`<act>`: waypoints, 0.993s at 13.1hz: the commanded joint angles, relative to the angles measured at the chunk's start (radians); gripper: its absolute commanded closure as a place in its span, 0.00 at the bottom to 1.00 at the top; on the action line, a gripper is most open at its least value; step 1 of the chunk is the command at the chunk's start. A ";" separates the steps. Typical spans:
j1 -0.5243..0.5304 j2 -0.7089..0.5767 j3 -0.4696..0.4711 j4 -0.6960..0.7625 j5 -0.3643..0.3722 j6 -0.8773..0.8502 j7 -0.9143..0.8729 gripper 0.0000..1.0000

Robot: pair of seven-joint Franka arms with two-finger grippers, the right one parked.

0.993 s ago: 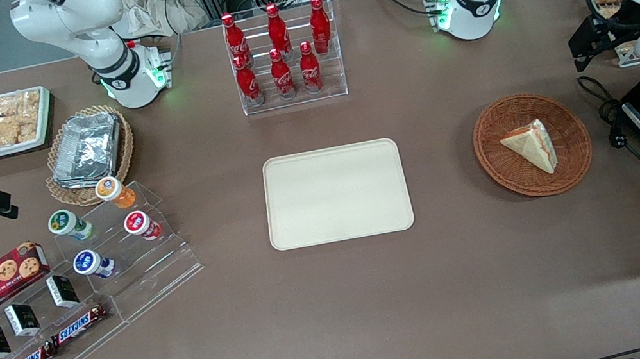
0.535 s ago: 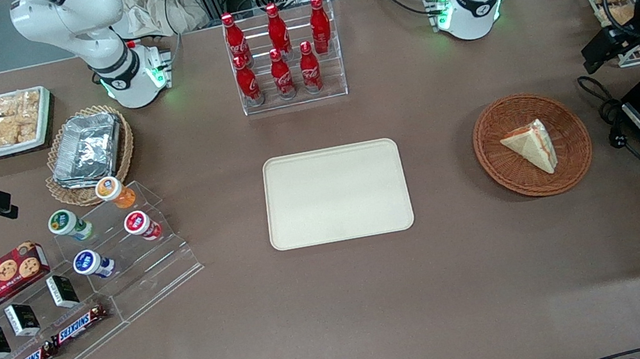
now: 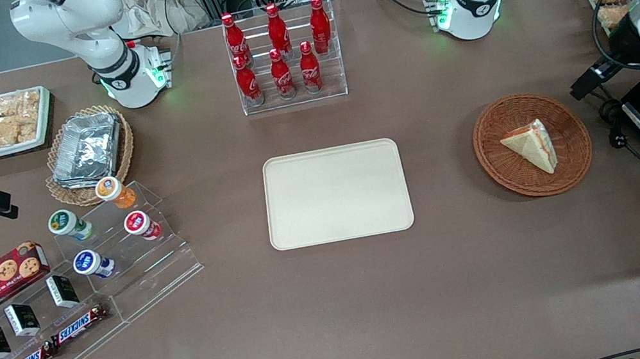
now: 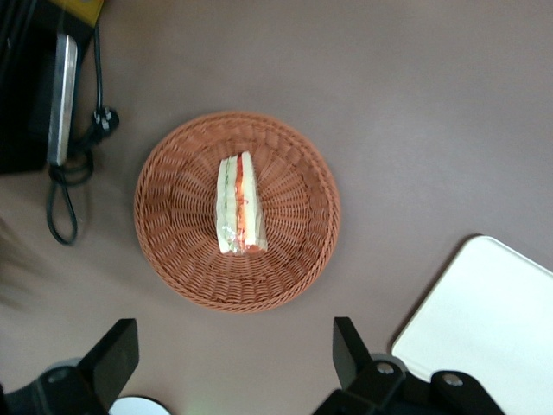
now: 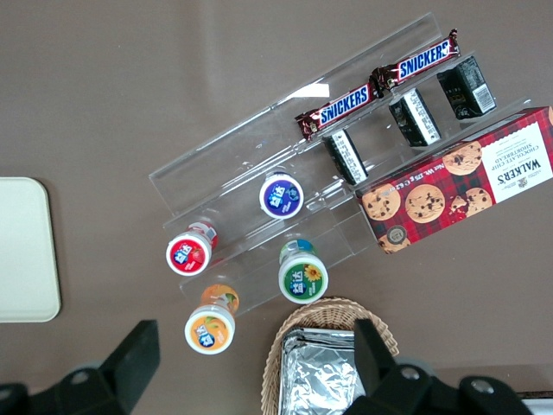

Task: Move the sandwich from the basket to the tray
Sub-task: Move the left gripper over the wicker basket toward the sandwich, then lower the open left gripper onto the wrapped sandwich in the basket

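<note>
Gripper (image 4: 233,363) (jaws wide) above basket (image 4: 302,251) rim; sandwich (image 4: 239,203) centred.

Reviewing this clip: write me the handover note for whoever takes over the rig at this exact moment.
Gripper: open, holding nothing, up in the air above the table beside the basket, toward the working arm's end; its fingers are spread wide.
Sandwich: lying in the basket, untouched, filling stripe visible along its cut edge.
Tray: mid-table, nothing on it, apart from the basket.
Done: only the approach toward the basket.
Left: centre over the sandwich, descend, grasp it, lift it out, carry it to the tray, release.
</note>
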 commanded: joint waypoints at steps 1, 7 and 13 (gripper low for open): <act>0.005 -0.089 0.000 -0.184 0.003 0.124 -0.122 0.00; 0.033 -0.063 0.003 -0.342 0.004 0.319 -0.220 0.00; 0.040 0.047 0.024 -0.477 0.000 0.581 -0.305 0.00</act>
